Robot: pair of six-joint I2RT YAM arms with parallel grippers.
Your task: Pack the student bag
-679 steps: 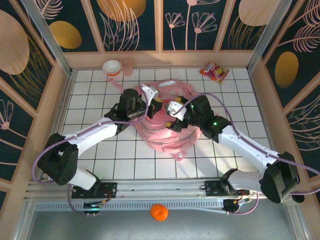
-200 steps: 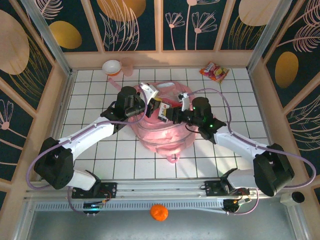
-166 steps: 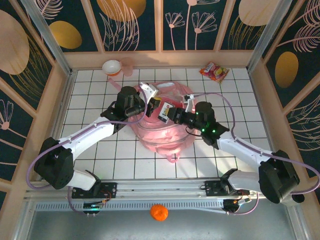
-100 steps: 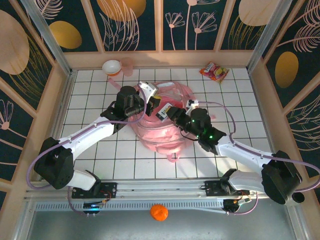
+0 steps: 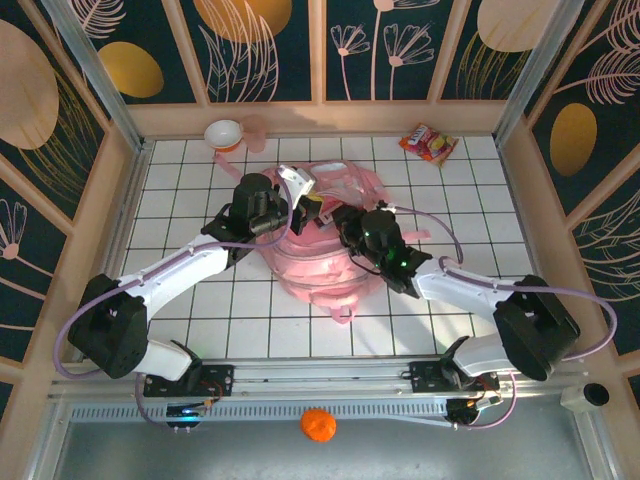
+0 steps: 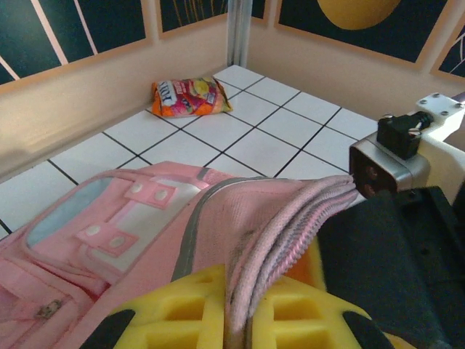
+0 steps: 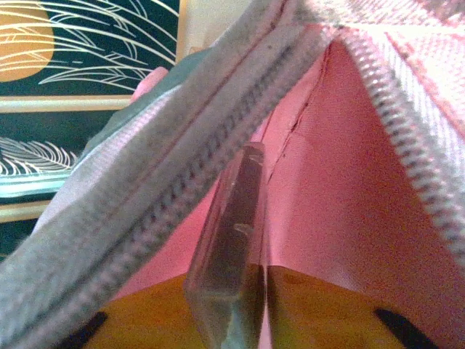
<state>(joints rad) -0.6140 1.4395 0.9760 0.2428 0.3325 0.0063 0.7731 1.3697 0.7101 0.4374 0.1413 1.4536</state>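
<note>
The student bag (image 5: 322, 268), pink and soft, lies in the middle of the tiled table, its mouth lifted. My left gripper (image 5: 312, 208) is shut on the bag's zipper edge (image 6: 290, 218), which is pinched between its yellow fingers (image 6: 182, 309). My right gripper (image 5: 345, 222) reaches into the mouth. In the right wrist view a flat, clear, dark-tinted thing (image 7: 234, 233) stands on edge between the right gripper (image 7: 263, 298) fingers, leaning on the left one, with a thin sliver of pink lining showing at the right one. The grey zipper band (image 7: 182, 174) runs overhead.
A colourful snack packet (image 5: 429, 143) lies at the back right, also in the left wrist view (image 6: 190, 97). A small bowl (image 5: 222, 133) sits at the back left. An orange ball (image 5: 317, 424) rests below the front rail. Wooden walls ring the table.
My right arm has swung left and pushed its gripper, with the flat thing, into the bag's mouth. The jaws have closed most of the way. The left gripper keeps holding the zipper edge.
</note>
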